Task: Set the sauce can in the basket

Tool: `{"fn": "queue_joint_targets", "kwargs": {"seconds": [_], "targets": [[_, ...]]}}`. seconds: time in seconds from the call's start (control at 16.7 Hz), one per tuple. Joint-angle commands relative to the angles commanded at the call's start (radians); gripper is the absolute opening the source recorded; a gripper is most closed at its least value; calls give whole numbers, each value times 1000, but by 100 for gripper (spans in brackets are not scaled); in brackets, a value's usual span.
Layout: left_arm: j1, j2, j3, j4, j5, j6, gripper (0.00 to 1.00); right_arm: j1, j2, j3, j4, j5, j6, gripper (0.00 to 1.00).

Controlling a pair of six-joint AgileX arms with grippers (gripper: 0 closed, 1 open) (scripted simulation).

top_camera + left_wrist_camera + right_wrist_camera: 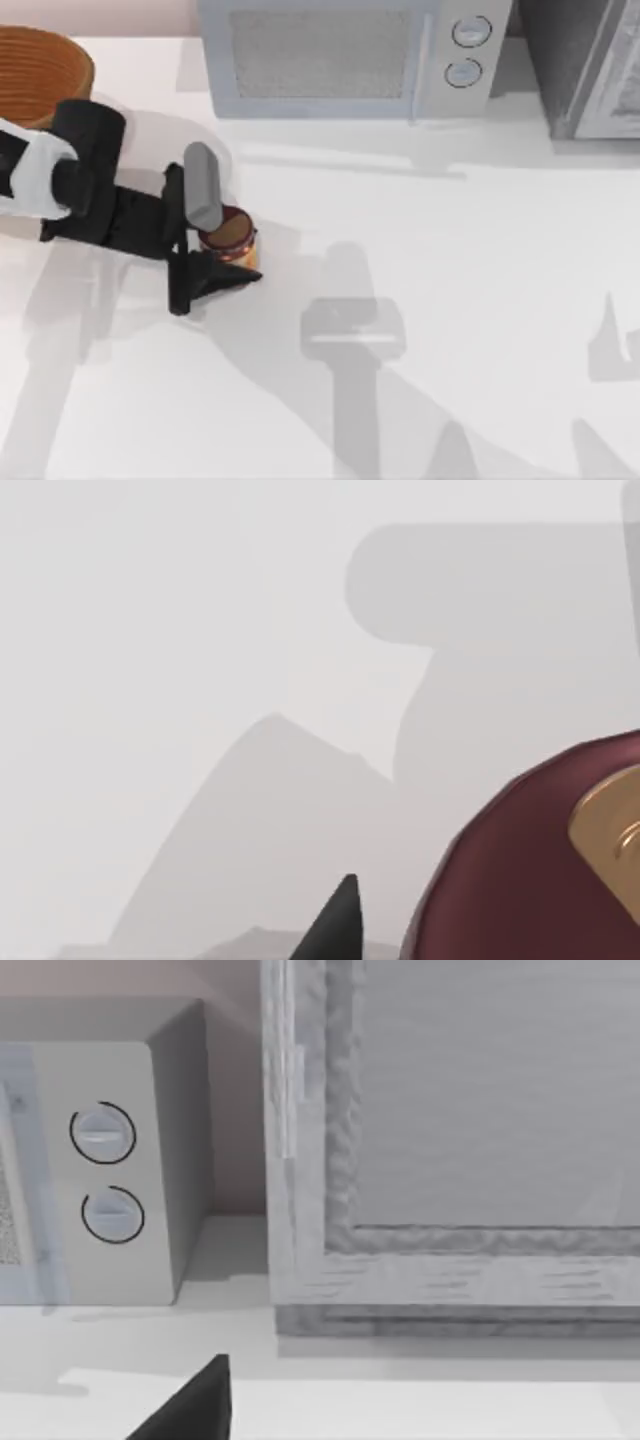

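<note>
Reaching in from the left side of the bench [450, 300], my left arm lies low across the white surface with its gripper [222, 246] set around the sauce can [232, 236], one grey finger lying along the far side of the can and the dark finger wedged at its near side, so the jaws stand pinching the sauce can between them. That can stands upright on the bench, left of the middle, its maroon top facing up and a strip of orange-yellow label showing on its right side. From the left wrist view the maroon lid [540, 870] looms close with a gold patch on it, and a dark fingertip [335, 925] pokes up just beside it over the pale bench. Farther back, at the far left corner, the basket [45, 70] sits well apart from the can, its golden-brown woven rim partly cut off by the edge of the top view. Along the far edge stands a microwave [340, 55] with two round knobs [470, 32], and beside it to the right a grey cabinet-like box [590, 70]. The right wrist view looks at that microwave and box, with a dark fingertip [195, 1410] low in the picture; whether those jaws are spread or closed I cannot tell.
</note>
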Motion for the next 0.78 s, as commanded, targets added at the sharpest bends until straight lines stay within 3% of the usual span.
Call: {"fn": "queue_joint_targets", "kwargs": {"seconds": [0.24,0.42,0.78], "targets": [[39,-57,34,10,-37,-76,0,0,0,0,0,0,0,100],[79,-145,91,16,-111,-202,0,0,0,0,0,0,0,100],[167,-327,231,-51,-373,-483,0,0,0,0,0,0,0,100]]}}
